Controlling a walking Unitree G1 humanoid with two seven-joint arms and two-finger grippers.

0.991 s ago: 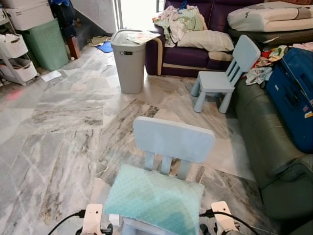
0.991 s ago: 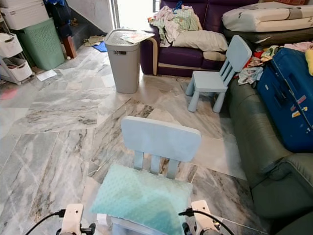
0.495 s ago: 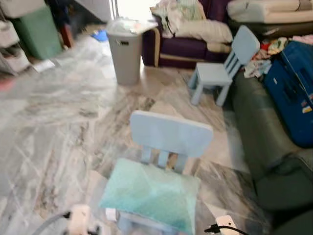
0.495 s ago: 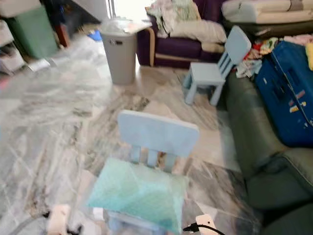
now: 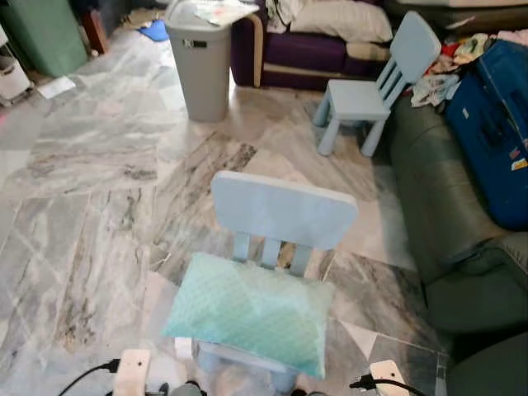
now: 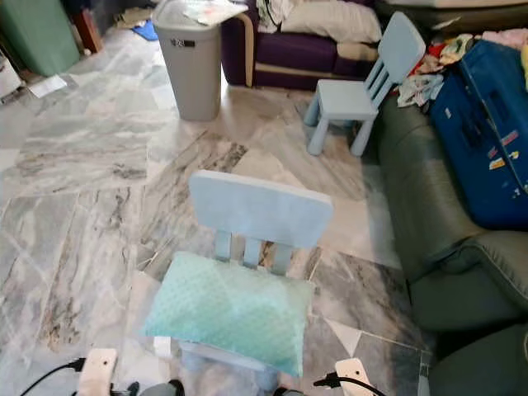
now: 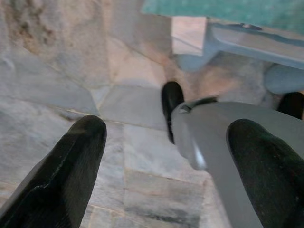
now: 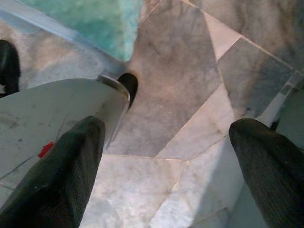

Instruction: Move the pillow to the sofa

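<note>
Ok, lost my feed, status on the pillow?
Both end effectors open, low, holding nothing. Pillow lies on the near blue chair, not yet gripped. Green sofa on the right, with a blue suitcase on it.

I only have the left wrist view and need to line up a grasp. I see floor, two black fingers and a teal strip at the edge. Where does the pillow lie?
Observer: The pillow lies flat on the seat of the near blue chair, right in front of the robot.
Operator: Is the right gripper touching it?
Observer: No. The right gripper is open over the marble floor, apart from the pillow's corner.
Operator: Where is the sofa?
Observer: A green sofa stands to the robot's right, with a blue suitcase on it.
</note>
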